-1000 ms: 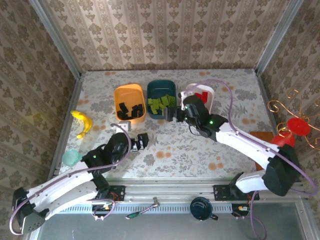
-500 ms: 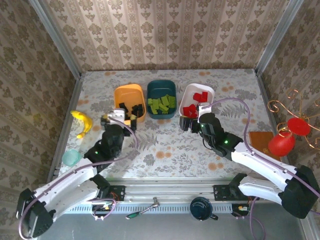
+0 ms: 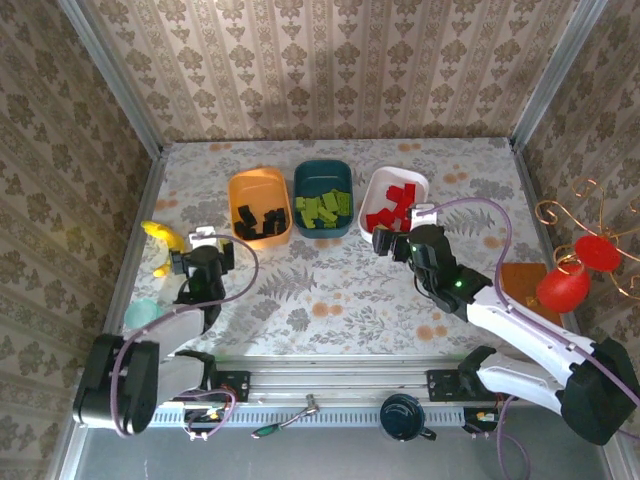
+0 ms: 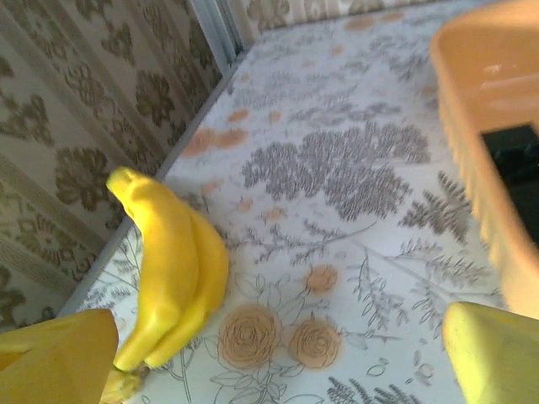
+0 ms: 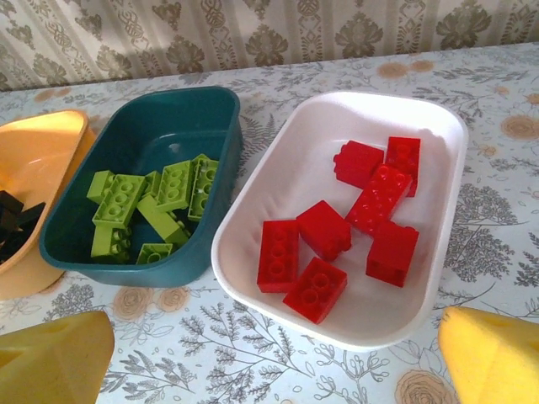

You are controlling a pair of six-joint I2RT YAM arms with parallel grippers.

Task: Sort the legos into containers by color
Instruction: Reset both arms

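Note:
Three containers stand in a row at the back: an orange tub (image 3: 243, 190) with black legos (image 3: 258, 222), a dark teal tub (image 3: 322, 176) with lime green legos (image 3: 325, 208), and a white tub (image 3: 412, 186) with red legos (image 3: 392, 208). My right gripper (image 3: 392, 236) hovers open just in front of the white tub (image 5: 253, 215), empty, facing the red legos (image 5: 354, 219) and the green legos (image 5: 152, 202). My left gripper (image 3: 203, 252) is open and empty, left of the orange tub (image 4: 472, 135), between it and the banana.
A yellow banana (image 3: 163, 245) lies by the left wall, close ahead of the left gripper (image 4: 173, 269). A pale-green cup (image 3: 143, 316) sits at the near left edge. Red objects (image 3: 565, 285) and a brown pad (image 3: 520, 275) stand at the right edge.
The left gripper swung left, from the orange tub's front toward the banana. The right gripper moved right, from the teal tub's front to the near side of the white tub. Both stayed open.

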